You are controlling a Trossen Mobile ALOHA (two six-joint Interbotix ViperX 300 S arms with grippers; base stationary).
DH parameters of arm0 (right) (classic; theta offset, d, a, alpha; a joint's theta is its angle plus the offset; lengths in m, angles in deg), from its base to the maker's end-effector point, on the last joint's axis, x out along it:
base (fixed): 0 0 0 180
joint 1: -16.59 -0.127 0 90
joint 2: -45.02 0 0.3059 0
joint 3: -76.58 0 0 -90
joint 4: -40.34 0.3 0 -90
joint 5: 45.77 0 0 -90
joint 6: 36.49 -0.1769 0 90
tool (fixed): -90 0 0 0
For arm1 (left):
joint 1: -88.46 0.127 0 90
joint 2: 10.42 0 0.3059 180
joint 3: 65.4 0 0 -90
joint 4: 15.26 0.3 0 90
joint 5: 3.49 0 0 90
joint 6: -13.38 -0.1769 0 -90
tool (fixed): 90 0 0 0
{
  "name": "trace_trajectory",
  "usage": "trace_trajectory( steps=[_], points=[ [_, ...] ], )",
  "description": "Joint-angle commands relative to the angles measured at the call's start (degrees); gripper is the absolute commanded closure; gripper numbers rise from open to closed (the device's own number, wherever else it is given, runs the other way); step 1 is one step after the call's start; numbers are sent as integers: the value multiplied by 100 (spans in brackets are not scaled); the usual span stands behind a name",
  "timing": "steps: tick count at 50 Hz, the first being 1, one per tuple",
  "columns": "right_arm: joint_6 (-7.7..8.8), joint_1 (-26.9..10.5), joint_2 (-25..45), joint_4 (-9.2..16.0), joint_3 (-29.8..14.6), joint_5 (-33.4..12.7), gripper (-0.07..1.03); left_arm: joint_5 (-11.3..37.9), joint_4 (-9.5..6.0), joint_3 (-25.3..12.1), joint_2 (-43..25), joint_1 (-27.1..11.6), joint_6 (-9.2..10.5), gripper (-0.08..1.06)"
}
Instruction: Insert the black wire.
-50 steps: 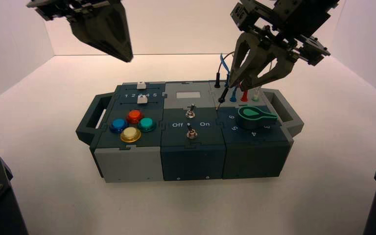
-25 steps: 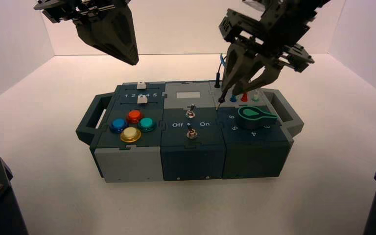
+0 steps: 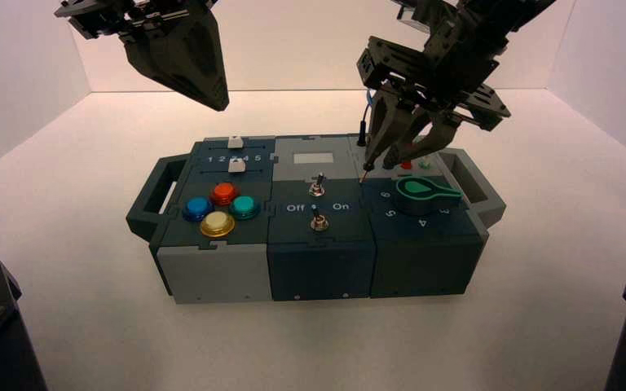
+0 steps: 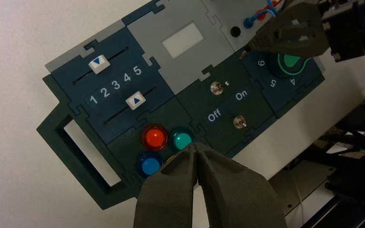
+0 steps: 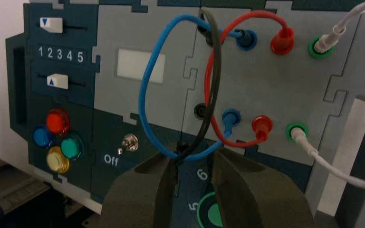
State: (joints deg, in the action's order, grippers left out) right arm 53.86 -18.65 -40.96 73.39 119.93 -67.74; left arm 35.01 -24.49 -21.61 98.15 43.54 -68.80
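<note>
The black wire [image 5: 212, 80] loops from the rear black socket [image 5: 203, 26], where one plug stands inserted [image 3: 362, 134]. Its free plug [image 5: 178, 153] lies loose against one finger, between the jaws of my right gripper [image 5: 194, 156], which stand open around it. In the high view the right gripper [image 3: 381, 164] hangs low over the box's right rear, and the plug's metal tip [image 3: 363, 174] points down beside the knob panel. The front black socket [image 5: 199, 110] is empty. My left gripper [image 4: 197, 153] is shut with nothing in it, hovering high over the coloured buttons.
Blue [image 5: 145, 80] and red [image 5: 209, 71] wires loop between their sockets, crossing the black one. A white wire [image 5: 313, 152] leaves the green socket. A green knob [image 3: 418, 194], two toggle switches [image 3: 317, 187], coloured buttons [image 3: 224, 194] and two white sliders [image 3: 237, 165] fill the rest of the box.
The right gripper has moved left and down, so its open fingers now straddle the loose black plug. The left arm shifted slightly right, then held still.
</note>
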Motion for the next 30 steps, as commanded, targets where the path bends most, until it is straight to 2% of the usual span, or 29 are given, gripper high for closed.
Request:
trace_trajectory(
  steps=[1,22,30],
  points=[
    [9,-9,18,26,-229,62,62,-9,18,-167,53,-9,-26,101],
    [0,-18,237,18,-404,53,62,114,18,-193,53,-18,-88,101],
    [0,-9,264,18,-387,9,71,141,26,-193,53,-9,-105,101]
  ],
)
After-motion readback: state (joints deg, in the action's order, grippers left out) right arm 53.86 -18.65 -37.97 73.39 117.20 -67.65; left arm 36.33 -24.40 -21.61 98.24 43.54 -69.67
